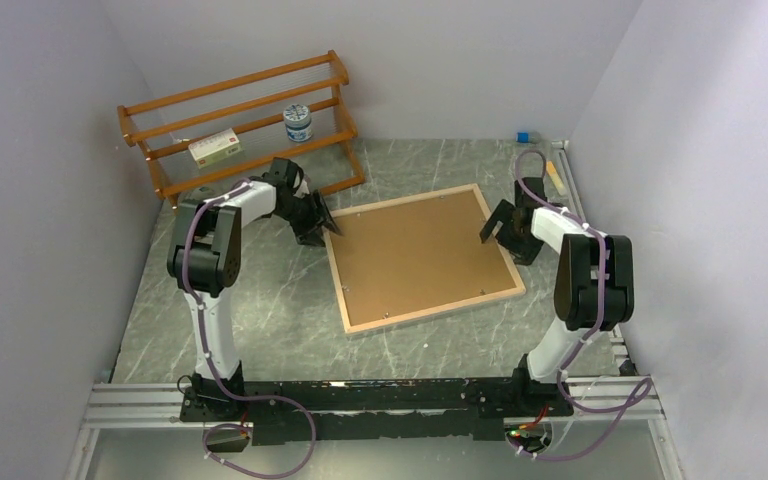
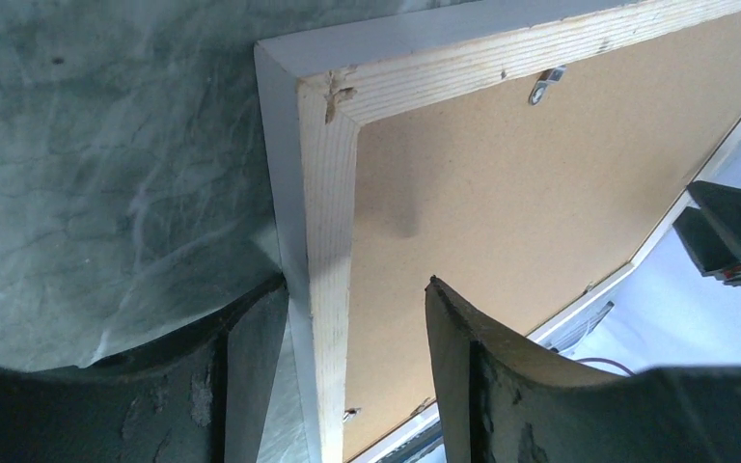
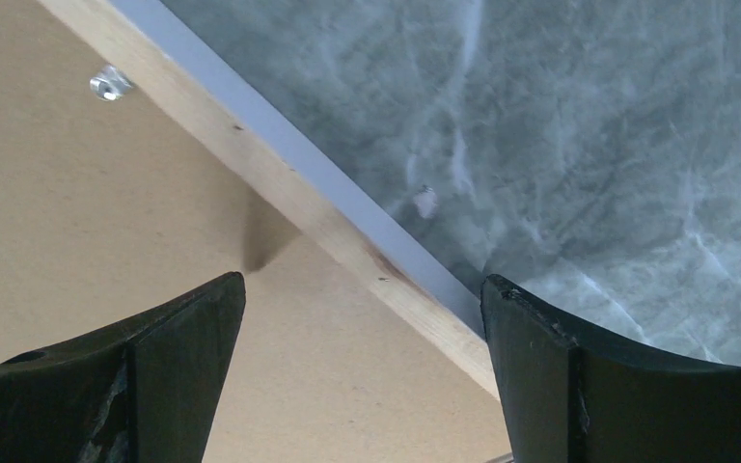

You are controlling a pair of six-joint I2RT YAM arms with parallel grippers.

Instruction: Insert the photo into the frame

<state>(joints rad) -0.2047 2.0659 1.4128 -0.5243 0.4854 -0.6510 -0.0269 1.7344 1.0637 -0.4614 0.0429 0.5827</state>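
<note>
The frame point(image 1: 435, 312) lies flat on the table, back side up, pale wood rim around a brown hardboard backing point(image 1: 415, 255). The photo is hidden. My left gripper point(image 1: 328, 225) is open at the frame's far left corner. In the left wrist view the rim point(image 2: 333, 212) runs between its fingers, with the gripper point(image 2: 352, 289) straddling it; one finger is by the rim's outer side, the other is over the backing point(image 2: 502, 183). My right gripper point(image 1: 490, 232) is open at the frame's right edge. In the right wrist view the gripper point(image 3: 362, 285) straddles the rim point(image 3: 280, 174).
An orange-brown slatted rack point(image 1: 240, 120) stands at the back left, holding a small jar point(image 1: 298, 123) and a box point(image 1: 213, 148). A small blue object point(image 1: 524, 136) and a pale stick-like item point(image 1: 556, 178) lie by the right wall. Walls close in on three sides.
</note>
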